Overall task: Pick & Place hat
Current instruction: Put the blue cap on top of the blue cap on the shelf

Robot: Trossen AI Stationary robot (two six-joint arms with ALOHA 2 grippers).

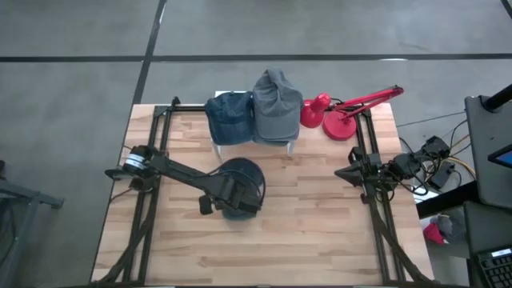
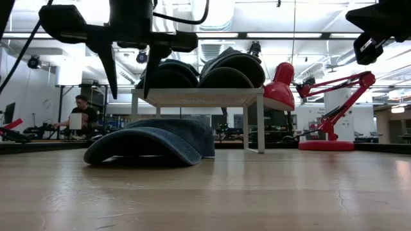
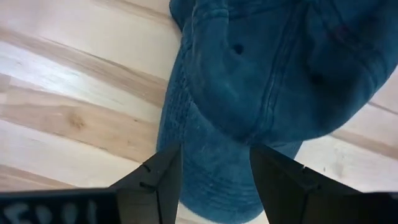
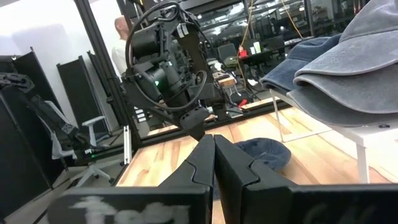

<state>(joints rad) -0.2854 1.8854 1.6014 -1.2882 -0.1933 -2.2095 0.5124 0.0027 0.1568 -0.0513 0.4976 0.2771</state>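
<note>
Below left gripper (image 3: pixel 214 180), unlabelled hat (image 3: pixel 261 81)

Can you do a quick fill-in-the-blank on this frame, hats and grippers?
1. The left gripper hangs over the dark blue hat with its fingers ____.
2. That hat lies on the ____, not on the white rack.
3. The white rack carries ____ other hats.
4. The lamp beside the rack is ____ in colour.
5. The right gripper, off at the table's right edge, has its fingers ____.

Missing words: open; table; two; red; shut
</note>
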